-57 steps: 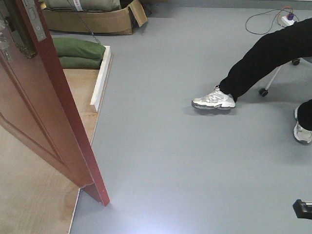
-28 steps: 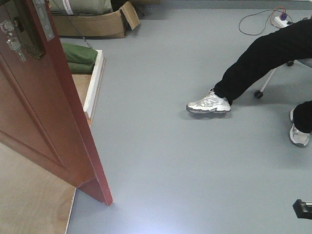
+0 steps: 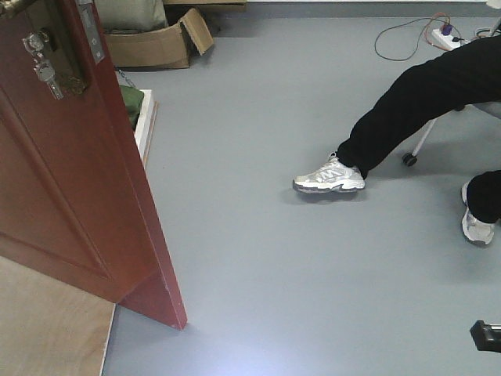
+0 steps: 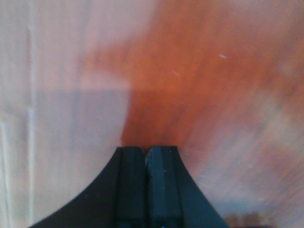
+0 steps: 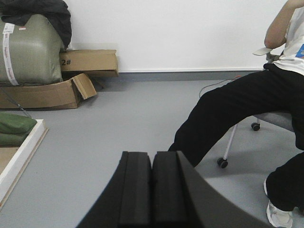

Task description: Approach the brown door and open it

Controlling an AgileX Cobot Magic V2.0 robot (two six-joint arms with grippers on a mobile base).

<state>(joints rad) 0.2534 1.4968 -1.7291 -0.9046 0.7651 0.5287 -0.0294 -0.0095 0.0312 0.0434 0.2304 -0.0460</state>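
The door (image 3: pixel 70 196) fills the left of the front view, standing open at an angle, its free edge toward the camera and its bottom corner over the grey floor (image 3: pixel 258 258). Keys (image 3: pixel 43 70) hang from its lock. The left gripper (image 4: pixel 146 152) is clenched on nothing, jaws pressed together, close before a blurred reddish-brown surface. The right gripper (image 5: pixel 152 156) is likewise clenched on nothing, facing a seated person (image 5: pixel 237 104) and a cardboard box (image 5: pixel 57 92).

Glossy reddish-brown wooden door (image 3: pixel 70 196) cut off top and left, blurred in the left wrist view, green bundle (image 3: pixel 131 102) mostly hidden behind it, black-trousered seated person (image 3: pixel 423 102) cropped right
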